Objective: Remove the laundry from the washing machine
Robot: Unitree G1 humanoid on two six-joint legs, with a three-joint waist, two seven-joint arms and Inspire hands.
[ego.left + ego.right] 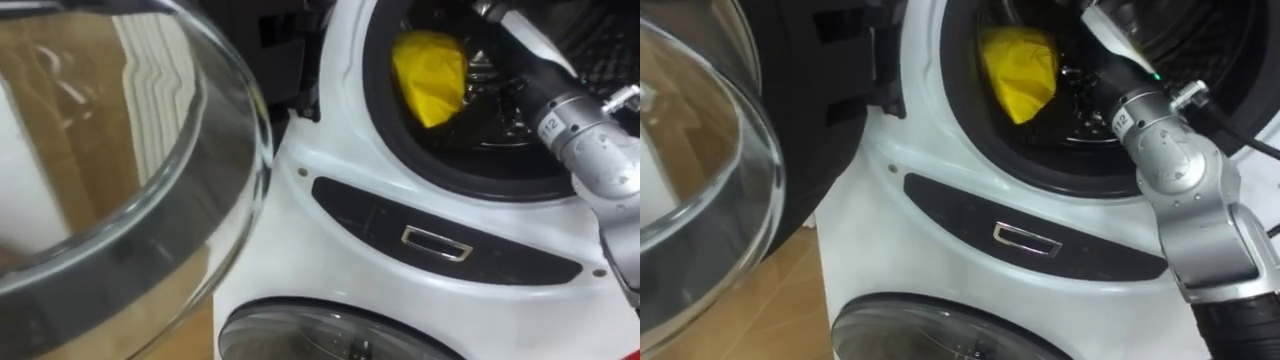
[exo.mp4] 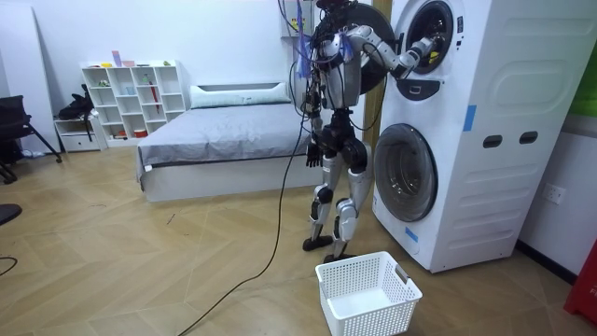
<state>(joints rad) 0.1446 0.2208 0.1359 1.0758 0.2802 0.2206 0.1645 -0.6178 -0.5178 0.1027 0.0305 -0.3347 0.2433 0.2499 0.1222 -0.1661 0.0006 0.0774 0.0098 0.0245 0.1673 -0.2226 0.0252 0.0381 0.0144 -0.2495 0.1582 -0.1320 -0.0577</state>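
A yellow cloth [image 1: 430, 75] lies crumpled at the left inside the upper machine's dark drum [image 1: 500, 130]. My right forearm [image 1: 585, 140] comes in from the lower right and reaches through the drum opening, passing just right of the cloth. In the room view my right hand [image 2: 430, 47] is inside the opening, and its fingers are hidden in the drum. I stand close before the stacked white machines [image 2: 466, 131]. My left hand [image 2: 314, 152] hangs relaxed by my hip.
The upper machine's round glass door [image 1: 120, 200] stands swung open at my left, close to my head. The lower machine's door [image 1: 320, 335] is closed. A white laundry basket [image 2: 367, 294] sits on the wooden floor beside my feet. A bed [image 2: 224, 131] stands further back.
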